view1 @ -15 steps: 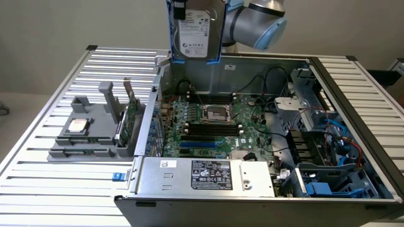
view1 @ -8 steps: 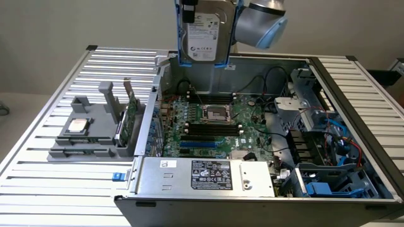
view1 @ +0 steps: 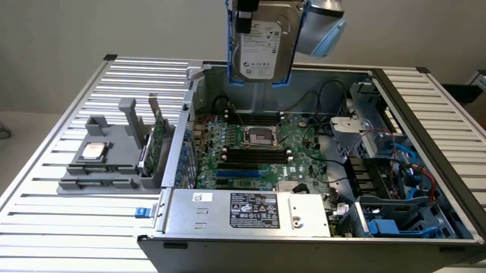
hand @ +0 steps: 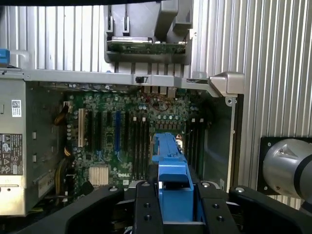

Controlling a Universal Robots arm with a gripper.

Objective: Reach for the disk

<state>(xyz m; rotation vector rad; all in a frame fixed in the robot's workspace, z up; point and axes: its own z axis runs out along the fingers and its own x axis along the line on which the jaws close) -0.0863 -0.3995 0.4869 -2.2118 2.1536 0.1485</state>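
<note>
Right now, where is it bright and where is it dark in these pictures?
Exterior view: the ribbed table glares white, the disk is evenly lit, the computer case is shaded inside. Wrist view: the table glares too, the gripper clamping the disk looks nearly black.

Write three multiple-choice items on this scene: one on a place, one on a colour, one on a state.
1. Where is the disk relative to the open computer case?
A) lying inside it
B) beside it
C) raised above it

2. What colour are the disk's carrier rails?
A) blue
B) red
C) yellow

3. The tool is:
A) open, clear of the disk
B) shut on the disk
C) shut on nothing

Answers:
1 C: in the exterior view the disk hangs upright over the case.
2 A: blue rails frame the grey drive.
3 B: in the wrist view the black fingers clamp the blue rail.
</note>
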